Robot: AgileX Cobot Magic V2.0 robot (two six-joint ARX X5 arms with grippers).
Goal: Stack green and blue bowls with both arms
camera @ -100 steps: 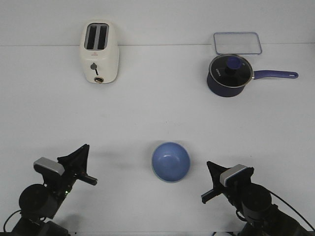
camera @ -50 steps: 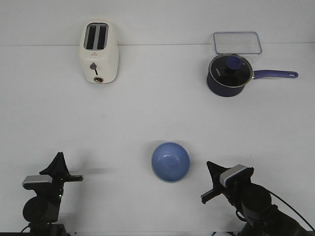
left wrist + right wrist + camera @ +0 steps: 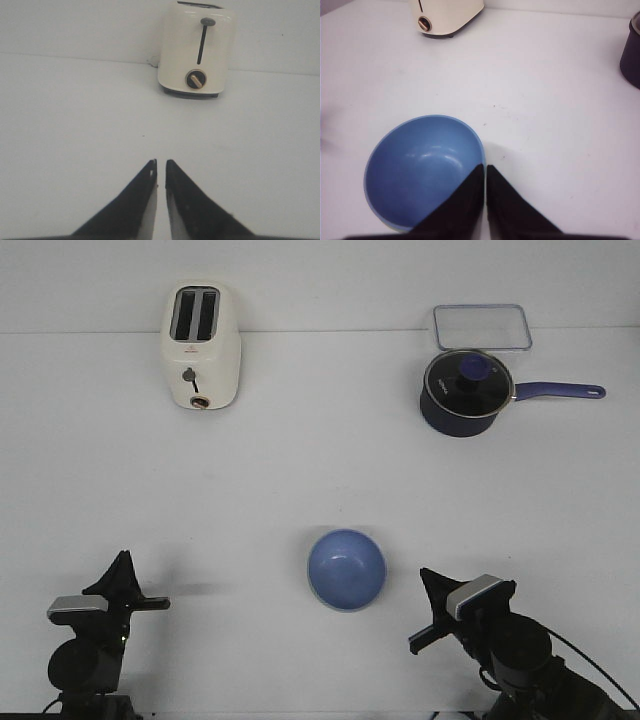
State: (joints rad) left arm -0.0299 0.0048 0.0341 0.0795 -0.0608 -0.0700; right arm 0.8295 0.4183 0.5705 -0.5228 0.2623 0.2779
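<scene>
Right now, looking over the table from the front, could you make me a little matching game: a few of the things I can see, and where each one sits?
Things:
1. cream two-slot toaster
2. dark navy saucepan with a glass lid
3. periwinkle blue round bowl
4. clear rectangular plastic container

Places:
A. near middle of the table, between the two grippers
B. far right, right at the back edge
C. far left
D. far right, just in front of another item, handle pointing right

Pairs: 1-C, 2-D, 3-A, 4-B
</scene>
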